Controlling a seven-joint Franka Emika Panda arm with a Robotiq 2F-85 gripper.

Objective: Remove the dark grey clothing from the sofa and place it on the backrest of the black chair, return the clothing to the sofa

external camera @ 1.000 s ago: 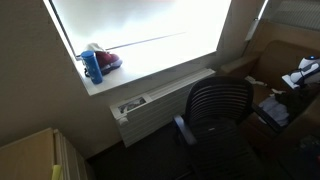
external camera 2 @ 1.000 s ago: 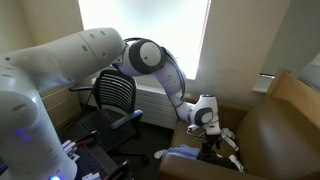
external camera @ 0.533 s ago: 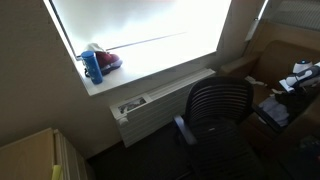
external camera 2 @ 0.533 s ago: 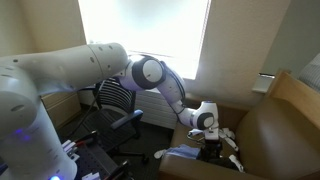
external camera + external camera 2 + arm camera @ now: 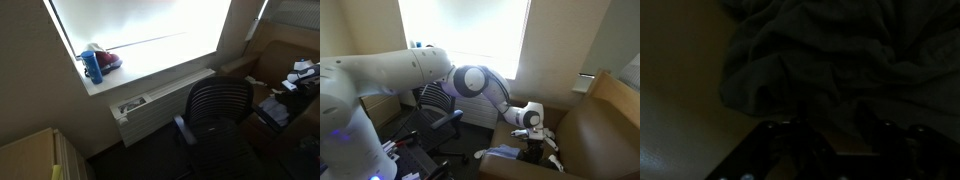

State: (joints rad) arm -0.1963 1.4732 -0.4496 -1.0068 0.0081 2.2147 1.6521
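The dark grey clothing (image 5: 830,50) lay crumpled on the seat of the sofa (image 5: 595,125) with the gripper (image 5: 830,148) down over it. The dim wrist view did not show whether the jaws were open or gripping cloth. This looked like the first pickup, calling next for a firm pinch on a fold and a lift toward the black chair (image 5: 220,103).

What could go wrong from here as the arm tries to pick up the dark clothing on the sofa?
1. The end effector is down at bunched folds of the dark grey clothing. It may pinch only one thin fold, which could slip out on lifting.
2. The black chair has a rounded backrest, so the limp fabric could slide off it.
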